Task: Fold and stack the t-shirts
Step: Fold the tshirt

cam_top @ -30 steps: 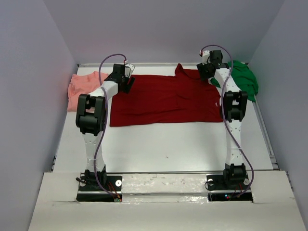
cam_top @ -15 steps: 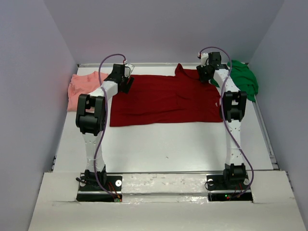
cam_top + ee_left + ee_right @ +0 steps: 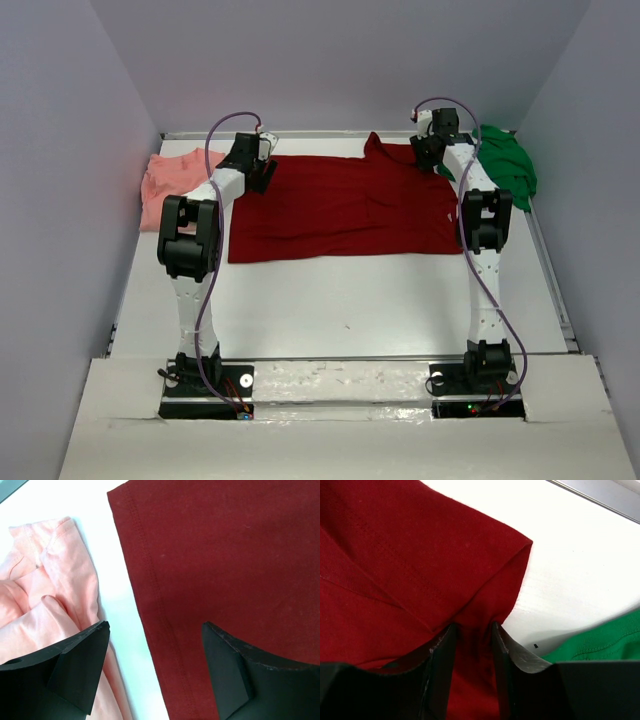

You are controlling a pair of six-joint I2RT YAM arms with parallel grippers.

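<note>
The dark red t-shirt [image 3: 340, 205] lies spread flat across the back of the white table. My right gripper [image 3: 473, 630] sits at its far right sleeve, with the jaws pinched on a gathered fold of the red cloth [image 3: 410, 545]. My left gripper [image 3: 155, 630] is open at the shirt's far left corner and straddles the stitched hem [image 3: 150, 580]. One finger is over the salmon-pink t-shirt [image 3: 45, 580] and the other is over red cloth. The pink t-shirt [image 3: 165, 185] is crumpled at the back left. The green t-shirt [image 3: 505, 165] is bunched at the back right.
A metal rail [image 3: 600, 495] runs along the table's back edge just beyond the sleeve. Grey walls close in on the left, back and right. White table surface [image 3: 340, 300] stretches from the red shirt to the arm bases.
The right gripper's jaws have narrowed onto the red sleeve, and its wrist has shifted slightly toward the front. The left arm and the shirts have not moved.
</note>
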